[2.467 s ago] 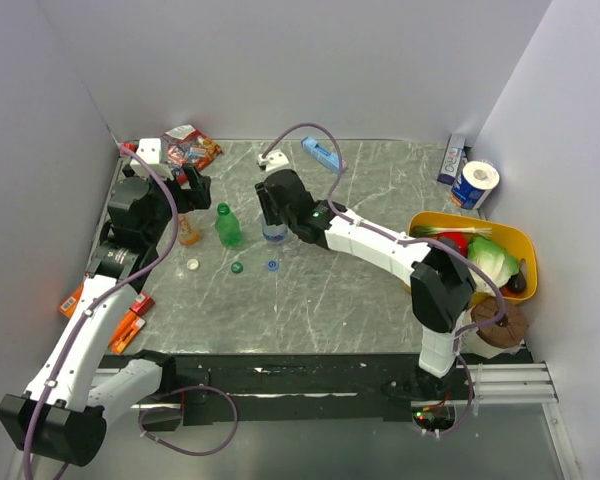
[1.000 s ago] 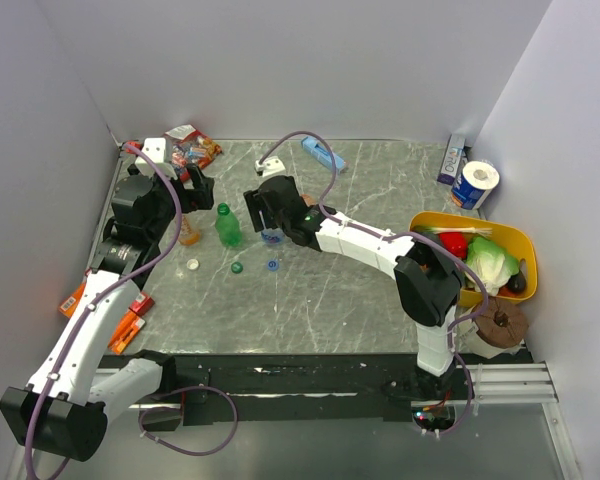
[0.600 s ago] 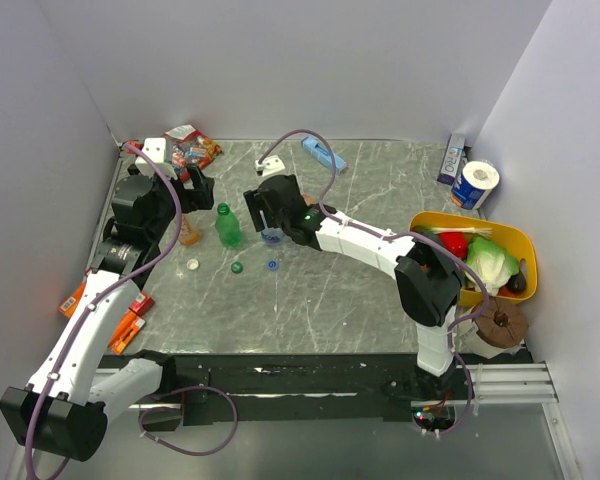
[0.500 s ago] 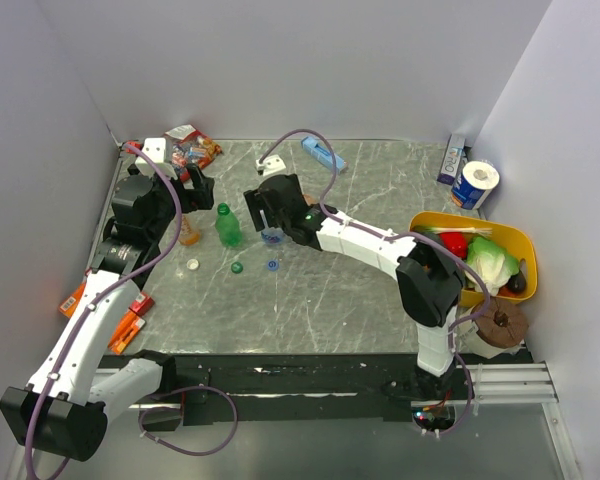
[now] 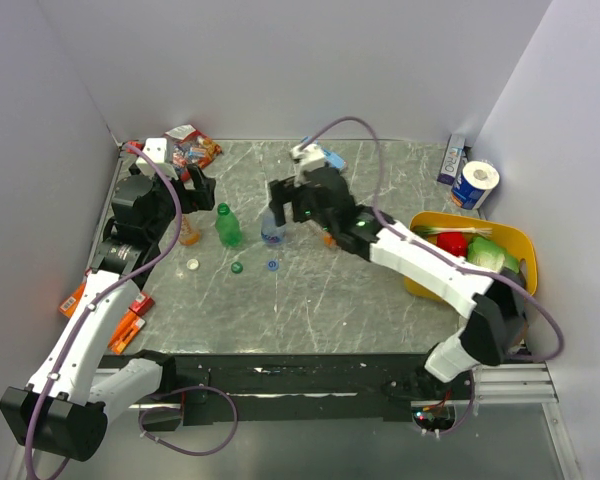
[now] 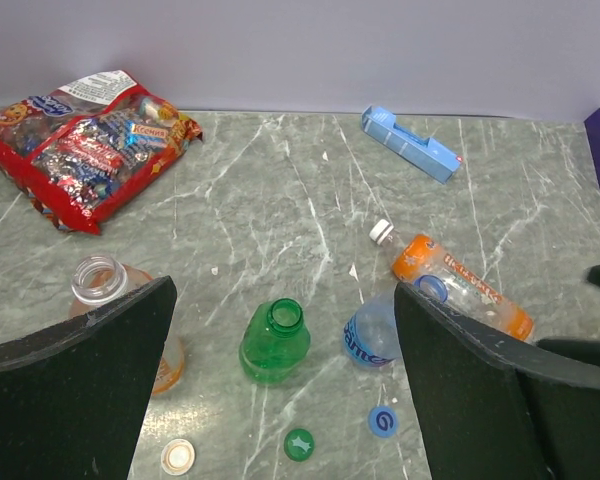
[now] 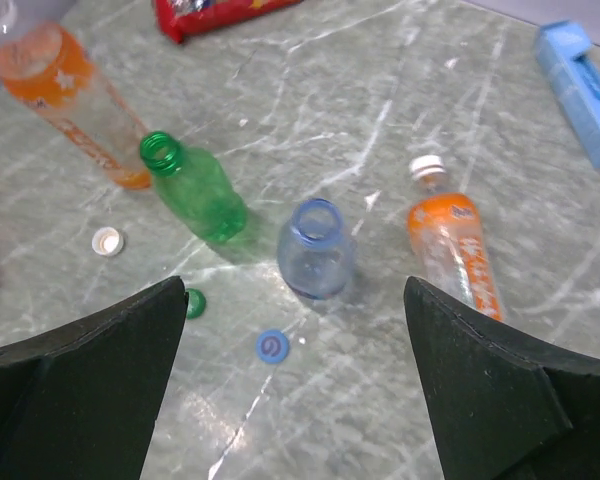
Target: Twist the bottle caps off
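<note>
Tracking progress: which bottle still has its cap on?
The lying orange bottle, white cap on; green bottle, clear bottle and upright orange bottle are open.

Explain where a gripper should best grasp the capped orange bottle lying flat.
Probably mid-body on the lying orange bottle, from above, closing across its round sides. It lies flat with both sides exposed, and this leaves the white cap free for unscrewing.

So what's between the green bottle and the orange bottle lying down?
The clear bottle, upright and uncapped, stands between the green bottle and the lying orange bottle, as the right wrist view shows.
</note>
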### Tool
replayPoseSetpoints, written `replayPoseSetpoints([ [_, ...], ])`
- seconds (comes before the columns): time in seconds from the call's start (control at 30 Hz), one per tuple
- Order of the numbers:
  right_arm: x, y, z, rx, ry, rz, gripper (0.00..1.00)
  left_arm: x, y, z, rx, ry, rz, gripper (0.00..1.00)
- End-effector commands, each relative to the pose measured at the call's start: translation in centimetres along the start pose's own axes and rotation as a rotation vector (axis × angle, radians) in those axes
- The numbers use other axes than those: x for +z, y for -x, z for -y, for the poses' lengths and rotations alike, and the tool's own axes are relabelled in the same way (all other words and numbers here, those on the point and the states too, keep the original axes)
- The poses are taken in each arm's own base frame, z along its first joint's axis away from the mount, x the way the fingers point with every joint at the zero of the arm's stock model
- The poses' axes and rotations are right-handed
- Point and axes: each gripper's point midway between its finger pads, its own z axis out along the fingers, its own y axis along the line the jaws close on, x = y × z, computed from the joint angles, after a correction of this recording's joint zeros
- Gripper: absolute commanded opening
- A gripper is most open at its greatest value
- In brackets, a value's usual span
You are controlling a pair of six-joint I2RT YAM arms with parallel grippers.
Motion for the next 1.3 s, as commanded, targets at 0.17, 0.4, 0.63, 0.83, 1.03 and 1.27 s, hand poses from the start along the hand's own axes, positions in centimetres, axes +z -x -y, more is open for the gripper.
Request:
replayPoseSetpoints([
  [0.17, -2.0, -5.3, 10.3, 0.153, -0.064, -0.22, 0.96, -0.4, 1.7, 0.9, -0.02, -0.035, 0.053, 0.96],
  [0.4, 2.5, -10.6, 13.7, 0.067, -0.085, -0.462, 0.96, 0.1, 1.1, 1.2, -0.015, -0.059, 0.038, 0.96],
  [0.63, 6.9, -11.3, 14.6, -0.013, -0.029, -0.506, 0.95, 0.7, 0.7, 0.4, -0.031, -0.058, 0.016, 0.96],
  [0.83, 9.3, -14.5, 14.5, -0.018, 0.017, -0.601, 0.93, 2.0, -0.2, -1.3, -0.103, -0.065, -0.025, 0.96],
  [1.03, 8.9, -18.0, 15.1, -0.003, -0.018, -0.661, 0.91, 1.4, 1.8, -3.2, -0.27, -0.192, 0.029, 0.96],
  [1.27, 7.7, -19.6, 16.4, 0.094, -0.106, -0.689, 0.58, 1.5, 1.4, -4.2, -0.243, -0.154, 0.029, 0.96],
])
